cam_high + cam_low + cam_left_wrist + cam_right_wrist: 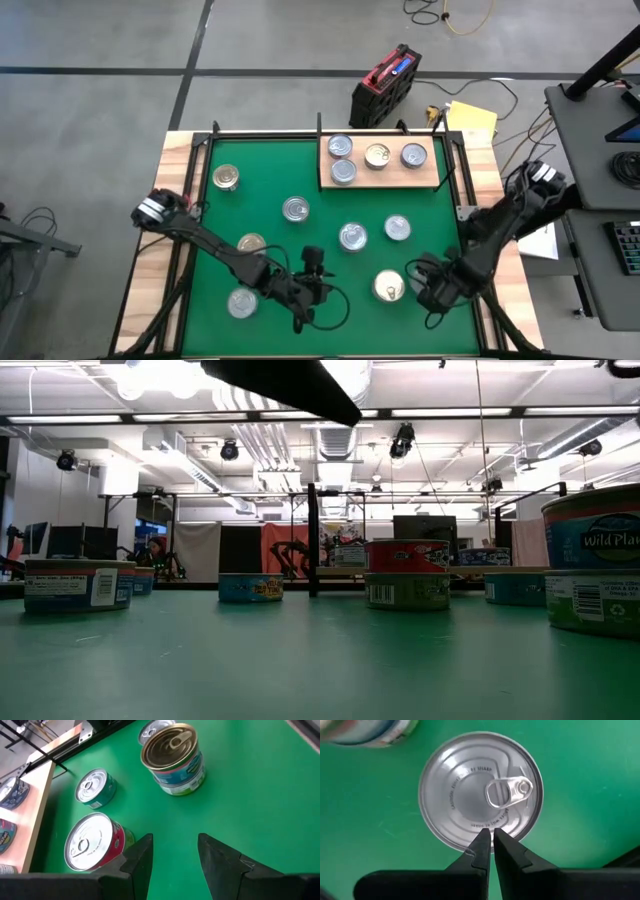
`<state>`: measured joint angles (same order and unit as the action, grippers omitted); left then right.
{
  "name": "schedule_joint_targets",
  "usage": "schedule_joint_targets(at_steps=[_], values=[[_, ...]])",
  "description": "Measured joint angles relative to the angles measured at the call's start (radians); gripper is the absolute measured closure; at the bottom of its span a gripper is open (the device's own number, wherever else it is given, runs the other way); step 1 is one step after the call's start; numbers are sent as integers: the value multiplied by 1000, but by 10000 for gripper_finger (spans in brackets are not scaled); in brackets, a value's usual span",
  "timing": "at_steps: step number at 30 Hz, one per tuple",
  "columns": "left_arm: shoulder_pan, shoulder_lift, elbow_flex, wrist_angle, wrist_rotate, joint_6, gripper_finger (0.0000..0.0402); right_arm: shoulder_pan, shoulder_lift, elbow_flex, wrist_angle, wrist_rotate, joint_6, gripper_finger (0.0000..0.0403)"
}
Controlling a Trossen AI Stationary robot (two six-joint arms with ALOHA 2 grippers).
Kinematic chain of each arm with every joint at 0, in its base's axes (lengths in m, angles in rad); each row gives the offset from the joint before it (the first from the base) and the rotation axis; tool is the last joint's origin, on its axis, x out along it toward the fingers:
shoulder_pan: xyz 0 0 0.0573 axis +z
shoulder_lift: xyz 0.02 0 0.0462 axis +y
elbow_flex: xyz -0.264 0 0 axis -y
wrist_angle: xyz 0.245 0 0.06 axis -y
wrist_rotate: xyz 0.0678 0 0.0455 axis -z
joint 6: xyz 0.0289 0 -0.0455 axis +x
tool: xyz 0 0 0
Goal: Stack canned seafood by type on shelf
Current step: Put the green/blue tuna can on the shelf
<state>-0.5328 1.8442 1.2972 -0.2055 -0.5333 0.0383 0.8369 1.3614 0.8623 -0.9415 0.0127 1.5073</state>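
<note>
Right fingers (491, 845) closed, tips nearly touching, nothing between them, hovering over the edge of a silver-lid can (480, 792) with its pull tab up. In the high view that gripper (428, 285) sits at the near right of the green mat (270, 175), just right of the can (389, 286).

Left fingers (174, 852) parted, gap empty, holding nothing. Just beside one finger: a red-sided can (94, 842) with a silver lid. Ahead of them: a two-can stack, gold lid on top (174, 757), teal and green labels; a teal can (94, 787) off to the side, another silver lid behind the stack. Left gripper (312, 285) is near the mat's near edge, centre.

Cans: short round tins, mostly silver lids, a few gold. Shelf (380, 175) is a pale wood board at the far right corner of the mat, well apart from both sets of fingers, carrying four cans: two silver on its left end (341, 146), one gold-toned in the middle (377, 155), one silver on the right (413, 154). Loose cans lie on the mat between the fingers and shelf, one (242, 301) left of the left gripper.

Nothing between the right fingers and their can. Both arms reach in low from the bench's side rails, elbows bent towards the centre.
</note>
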Motion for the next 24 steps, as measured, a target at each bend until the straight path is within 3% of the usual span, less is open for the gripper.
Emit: schedule_joint_targets(at_steps=[6, 12, 24], values=[[-17, -31, -28, 1, -9, -3, 261, 75, 23, 0, 8, 79, 94, 390], [-36, -95, -116, 78, -92, -22, 261, 113, 23, 0, 11, 141, 164, 390], [-73, -259, -285, 324, -114, -42, 261, 115, 79, 0, 67, 145, 161, 390]])
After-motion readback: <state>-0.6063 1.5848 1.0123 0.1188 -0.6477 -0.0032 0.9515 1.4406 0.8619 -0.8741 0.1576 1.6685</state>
